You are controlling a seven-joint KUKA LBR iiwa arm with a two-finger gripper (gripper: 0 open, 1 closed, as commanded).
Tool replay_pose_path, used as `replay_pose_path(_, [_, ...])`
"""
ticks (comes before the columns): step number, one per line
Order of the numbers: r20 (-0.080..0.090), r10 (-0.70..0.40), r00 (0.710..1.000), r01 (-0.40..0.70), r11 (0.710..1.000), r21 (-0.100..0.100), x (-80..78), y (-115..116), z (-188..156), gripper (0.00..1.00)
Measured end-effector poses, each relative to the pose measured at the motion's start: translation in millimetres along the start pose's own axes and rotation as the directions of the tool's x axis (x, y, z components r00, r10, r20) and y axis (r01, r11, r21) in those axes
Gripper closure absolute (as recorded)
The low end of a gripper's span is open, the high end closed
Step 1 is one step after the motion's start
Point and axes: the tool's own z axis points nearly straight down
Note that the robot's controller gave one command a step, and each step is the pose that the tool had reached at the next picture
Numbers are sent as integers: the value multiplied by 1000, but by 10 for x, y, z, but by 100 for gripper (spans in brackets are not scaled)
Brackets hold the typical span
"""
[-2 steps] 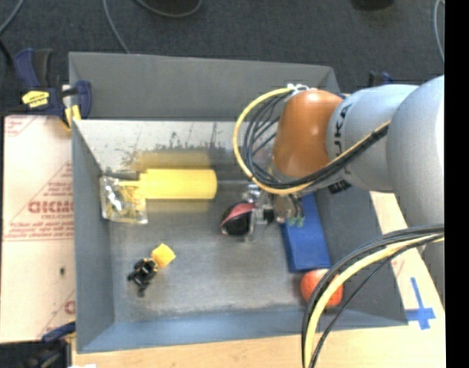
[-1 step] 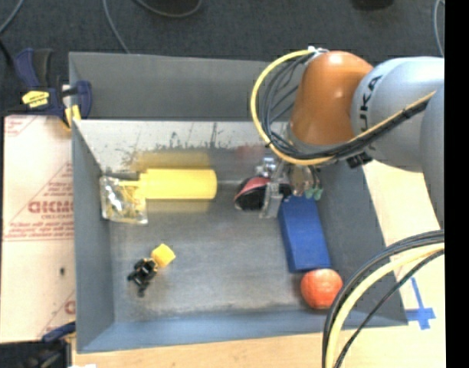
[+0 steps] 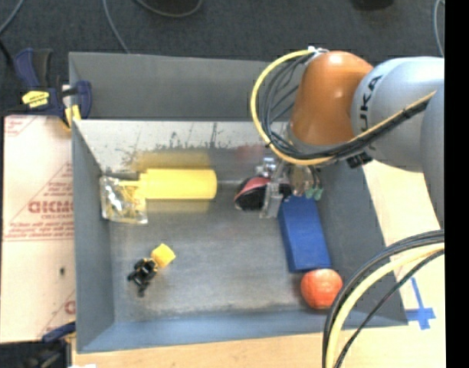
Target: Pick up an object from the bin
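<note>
The red-black thing (image 3: 254, 194) beside my jaws seemed light and stiff, best taken mid-body; whether they were clenched, I could not tell.

Hand (image 3: 277, 184) in the grey bin (image 3: 219, 278), near its back wall, just beside a red-and-black thing (image 3: 252, 195) and a blue block (image 3: 304, 236).

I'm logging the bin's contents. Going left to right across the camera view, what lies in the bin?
clear plastic packet → small black-and-yellow toy → yellow cylinder → red-and-black object → blue block → orange-red ball
</note>
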Motion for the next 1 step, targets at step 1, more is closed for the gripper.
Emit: replay_pose_path(1, [4,-53,999,53,999,1,-223,44,-1260,100])
